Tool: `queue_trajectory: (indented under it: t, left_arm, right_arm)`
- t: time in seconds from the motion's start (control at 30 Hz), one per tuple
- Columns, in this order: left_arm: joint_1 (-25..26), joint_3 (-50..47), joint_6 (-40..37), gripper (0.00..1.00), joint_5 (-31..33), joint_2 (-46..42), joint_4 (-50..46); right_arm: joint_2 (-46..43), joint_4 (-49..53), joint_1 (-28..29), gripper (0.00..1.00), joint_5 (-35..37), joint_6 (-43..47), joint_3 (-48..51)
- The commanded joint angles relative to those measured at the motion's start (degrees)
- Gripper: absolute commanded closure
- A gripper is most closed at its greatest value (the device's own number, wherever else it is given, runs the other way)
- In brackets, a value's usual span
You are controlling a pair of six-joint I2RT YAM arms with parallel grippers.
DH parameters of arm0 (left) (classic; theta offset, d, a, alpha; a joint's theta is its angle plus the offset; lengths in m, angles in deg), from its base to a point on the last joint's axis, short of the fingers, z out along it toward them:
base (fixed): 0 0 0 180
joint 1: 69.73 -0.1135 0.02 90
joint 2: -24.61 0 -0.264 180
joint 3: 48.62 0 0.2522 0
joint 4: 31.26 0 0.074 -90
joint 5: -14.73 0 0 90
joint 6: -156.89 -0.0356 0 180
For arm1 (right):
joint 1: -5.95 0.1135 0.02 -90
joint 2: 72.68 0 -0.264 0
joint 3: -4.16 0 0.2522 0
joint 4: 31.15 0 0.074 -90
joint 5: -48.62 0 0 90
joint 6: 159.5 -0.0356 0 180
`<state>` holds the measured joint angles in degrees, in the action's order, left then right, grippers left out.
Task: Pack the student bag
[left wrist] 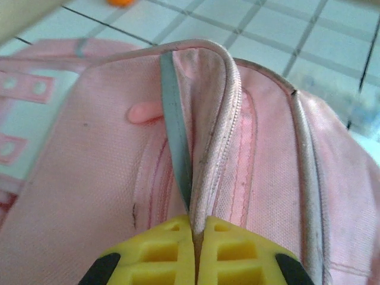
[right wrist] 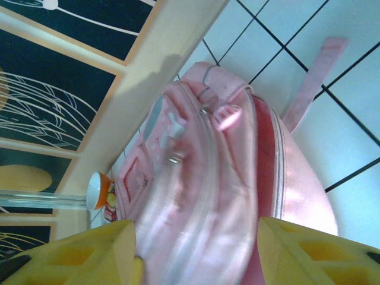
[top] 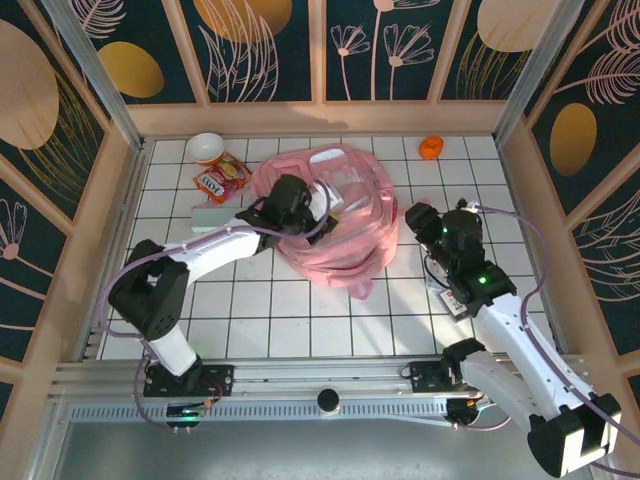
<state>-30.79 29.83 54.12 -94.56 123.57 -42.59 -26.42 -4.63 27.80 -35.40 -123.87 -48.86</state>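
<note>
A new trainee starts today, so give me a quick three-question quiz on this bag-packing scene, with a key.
1. True or false: the left gripper is shut on the zip edge of the large soft pink fabric backpack.
2. The right gripper is: A) open; B) shut on a strap; C) shut on a bowl.
3. Fill in: the small orange object lies near the far-____ corner of the white tiled table.
Key: 1 true; 2 A; 3 right.

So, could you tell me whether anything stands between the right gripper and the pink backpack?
Nothing visible does. The right gripper, open, faces the pink backpack across bare tile, and its wrist view shows the bag straight ahead. The left gripper is shut on the bag's zipper edge.
</note>
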Motion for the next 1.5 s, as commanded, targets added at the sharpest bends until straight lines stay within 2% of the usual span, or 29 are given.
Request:
queue_trajectory:
  t: [0.0,0.17,0.2,0.33,0.43,0.5,0.6,0.7,0.77,0.87,1.0,1.2,1.47]
  left_arm:
    - [2.9,-0.4,-9.8,1.00,-0.7,5.0,-1.6]
    - [3.7,-2.9,-8.6,1.00,-0.7,7.5,0.9]
    - [3.7,-3.1,-7.9,0.96,0.1,7.2,1.3]
    - [3.5,-2.0,-3.7,0.64,2.1,4.4,1.8]
    - [1.5,-1.9,2.4,0.41,-0.5,0.0,4.3]
    - [-1.6,-3.1,9.2,0.31,-3.4,-4.6,8.0]
    - [-6.3,-5.7,17.3,0.24,-4.5,-9.9,11.8]
    - [-10.6,-8.4,24.1,0.19,-2.0,-14.6,11.8]
    - [-14.1,-11.9,29.4,0.18,-1.2,-17.4,12.1]
    - [-19.7,-18.4,37.0,0.19,-2.4,-21.3,14.2]
    - [-24.0,-27.7,43.8,0.19,-0.9,-27.1,17.6]
    - [-25.1,-36.6,50.6,0.16,4.7,-33.8,20.0]
    - [-25.1,-41.4,54.3,0.18,4.9,-36.6,22.8]
  right_arm:
    - [-0.7,-0.9,-0.3,0.44,0.3,4.6,-0.7]
    - [-0.9,-1.6,-0.2,0.44,0.5,7.3,-0.6]
    - [-1.1,-2.2,-0.2,0.44,0.2,8.3,-0.6]
    - [-0.8,-5.0,-0.1,0.43,-2.5,14.7,-0.9]
    - [0.8,-6.5,-0.1,0.40,-7.1,23.7,-2.2]
    - [2.8,-5.9,0.2,0.38,-11.5,31.3,-4.2]
    - [5.9,-3.6,1.6,0.37,-14.2,41.7,-7.5]
    - [9.3,-0.8,3.9,0.37,-18.7,54.4,-10.5]
    - [12.0,3.1,7.5,0.38,-19.7,65.0,-12.6]
    - [17.2,10.2,13.4,0.37,-17.8,80.3,-15.4]
    - [24.8,15.1,18.3,0.36,-16.3,93.5,-18.3]
    - [35.9,14.4,23.1,0.36,-12.8,105.1,-19.3]
    - [45.1,8.4,25.9,0.33,-10.3,109.5,-19.0]
